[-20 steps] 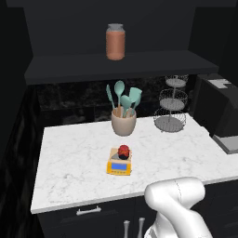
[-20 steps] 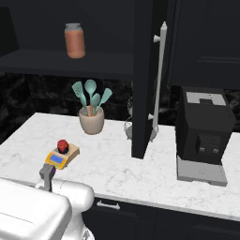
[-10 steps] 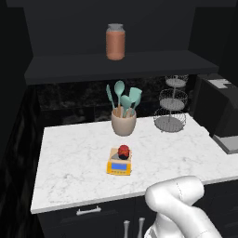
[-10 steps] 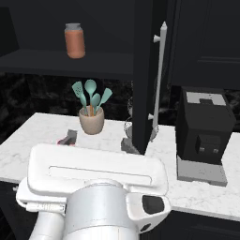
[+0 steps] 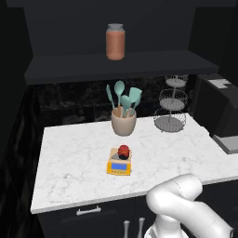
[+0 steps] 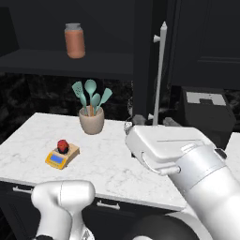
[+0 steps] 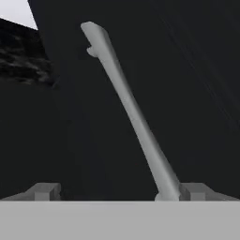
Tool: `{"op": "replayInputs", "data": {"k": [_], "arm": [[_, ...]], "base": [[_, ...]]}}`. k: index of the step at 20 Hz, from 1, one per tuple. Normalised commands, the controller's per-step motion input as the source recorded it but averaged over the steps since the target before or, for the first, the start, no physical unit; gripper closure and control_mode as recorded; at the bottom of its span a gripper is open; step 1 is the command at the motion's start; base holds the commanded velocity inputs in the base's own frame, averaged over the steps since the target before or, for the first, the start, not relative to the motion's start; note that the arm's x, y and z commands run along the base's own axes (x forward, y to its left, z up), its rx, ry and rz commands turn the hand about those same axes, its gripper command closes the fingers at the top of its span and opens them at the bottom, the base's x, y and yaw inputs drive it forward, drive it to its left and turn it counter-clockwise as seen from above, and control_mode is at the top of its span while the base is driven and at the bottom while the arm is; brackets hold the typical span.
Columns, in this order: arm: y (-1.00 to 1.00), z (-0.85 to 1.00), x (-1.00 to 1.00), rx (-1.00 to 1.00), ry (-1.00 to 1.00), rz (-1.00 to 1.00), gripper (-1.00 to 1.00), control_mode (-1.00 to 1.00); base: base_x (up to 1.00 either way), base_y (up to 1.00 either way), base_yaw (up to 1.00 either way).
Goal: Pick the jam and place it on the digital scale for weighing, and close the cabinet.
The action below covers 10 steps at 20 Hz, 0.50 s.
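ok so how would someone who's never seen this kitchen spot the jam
Start at the white marble counter. In front of the utensil cup lies a flat yellow digital scale, and the jam sits on it: a tiny red jar, unlike the tall orange-brown jar on the shelf.

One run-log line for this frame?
jam: on scale | cabinet door: open | gripper: open, at handle

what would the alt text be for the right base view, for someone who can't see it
The robot's white arm reaches its open claw toward the long silver handle of an open black upper cabinet door. On the marble counter behind it, a small red jam jar sits on a yellow digital scale, near a cup of teal utensils and under a shelf holding an orange-brown jar.
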Motion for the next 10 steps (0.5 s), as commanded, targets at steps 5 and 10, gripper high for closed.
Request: {"op": "replayInputs", "data": {"k": [5, 10], "arm": [[-0.29, -0.30, 1.00, 0.00, 0.01, 0.21, -1.00, -1.00], [0.06, -0.35, 1.00, 0.00, 0.04, 0.15, -1.00, -1.00]], "base": [[0.00, 0.00, 0.00], [0.00, 0.00, 0.00]]}}
